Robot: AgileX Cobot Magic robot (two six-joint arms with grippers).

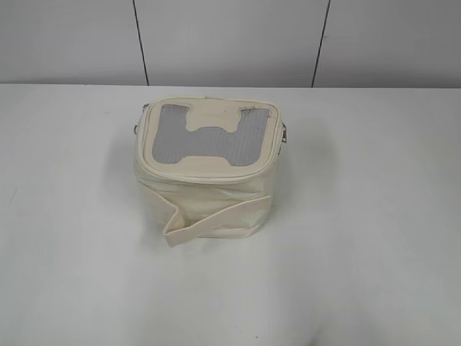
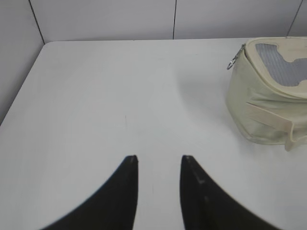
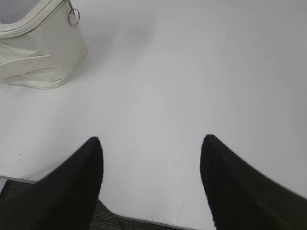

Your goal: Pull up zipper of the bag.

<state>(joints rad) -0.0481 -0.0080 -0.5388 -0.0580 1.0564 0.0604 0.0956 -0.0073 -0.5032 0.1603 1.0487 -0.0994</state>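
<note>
The cream fabric bag (image 1: 205, 173) stands in the middle of the white table, its top a cream panel with a grey H-shaped mesh patch. A cream strap (image 1: 209, 220) crosses its front. The zipper track (image 1: 209, 171) runs round the top rim. A silver slider with a ring pull hangs at the bag's right side (image 1: 284, 135) and another at its left (image 1: 135, 130). The bag also shows in the left wrist view (image 2: 268, 103) with a ring pull (image 2: 233, 62), and in the right wrist view (image 3: 38, 48) with a ring pull (image 3: 73, 17). My left gripper (image 2: 159, 159) is open and empty, far left of the bag. My right gripper (image 3: 151, 141) is open and empty, far right of it. Neither gripper shows in the exterior view.
The white table (image 1: 374, 238) carries only the bag. A grey panelled wall (image 1: 230, 40) stands behind it. The table's front edge and dark floor (image 3: 91, 218) show under my right gripper. The table's left edge (image 2: 19, 91) is near my left gripper.
</note>
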